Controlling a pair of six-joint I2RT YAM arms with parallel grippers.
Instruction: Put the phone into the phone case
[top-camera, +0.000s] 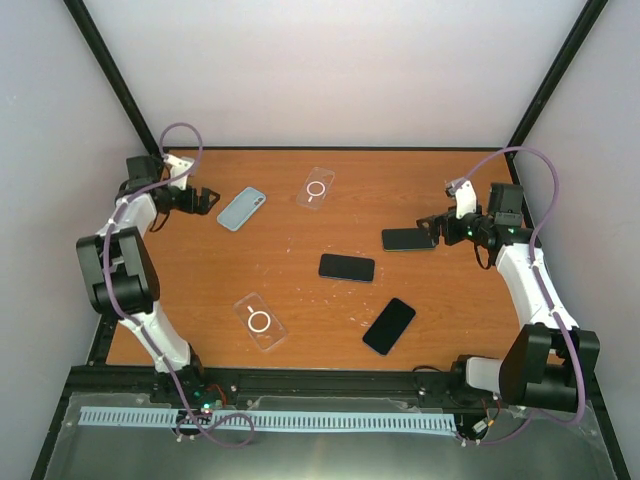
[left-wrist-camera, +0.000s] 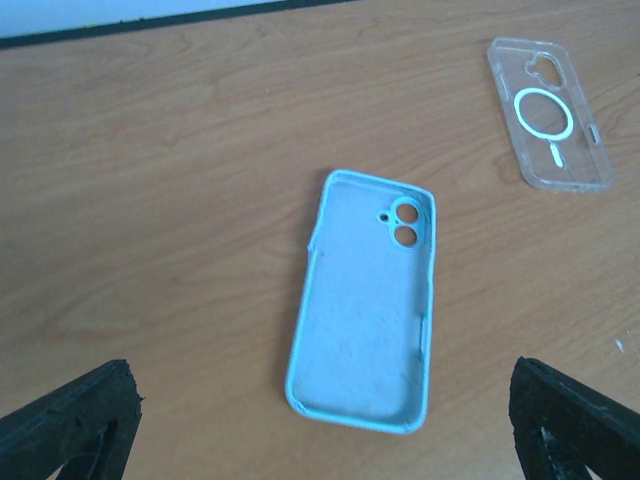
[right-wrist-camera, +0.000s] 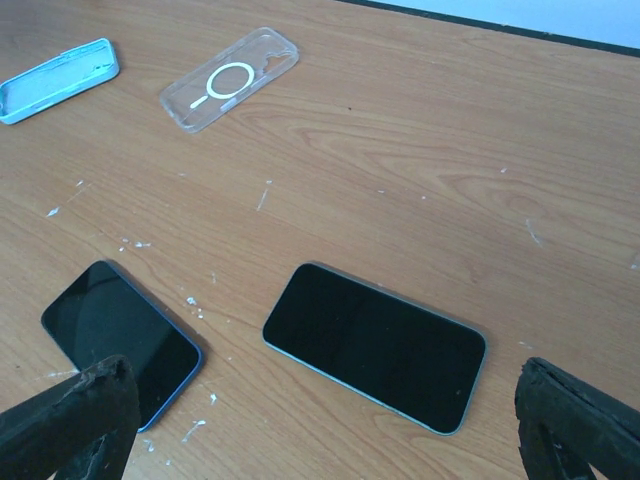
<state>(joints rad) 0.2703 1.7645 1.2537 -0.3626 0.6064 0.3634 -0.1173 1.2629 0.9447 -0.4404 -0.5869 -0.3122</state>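
Top view, clock directions taken from the table (top-camera: 300, 165) centre. Left gripper (top-camera: 207, 199) is at 10 o'clock, jaws spread wide and holding nothing. In the left wrist view its fingers (left-wrist-camera: 75, 420) sit at the two bottom corners. The light blue case (left-wrist-camera: 365, 300) lies flat between and ahead of them, open side up, camera cutout at the far end, not touched.

The far clear case (top-camera: 316, 188), with a white ring, is at 12 o'clock, near the blue case but apart from it. Bare wood lies between them.

Right gripper (top-camera: 430, 228) is at 3 o'clock, also wide open and holding nothing. The right phone (right-wrist-camera: 375, 345) lies screen up just ahead of it, between the finger (right-wrist-camera: 70, 420) lines. Whether the fingers touch it I cannot tell.

The centre phone (top-camera: 347, 267), blue-edged, lies at the middle of the table, at 8 o'clock from the right phone and close to it without touching. The near phone (top-camera: 389, 326) lies at 5 o'clock, angled and on its own. The near clear case (top-camera: 260, 321), with a ring, lies at 7 o'clock, well apart from the rest.

No phone is in a case. Nothing lies on top of any phone or case. The centre phone and the far clear case lie between the right phone and the blue case. White specks (right-wrist-camera: 195, 300) dot the wood around the phones.
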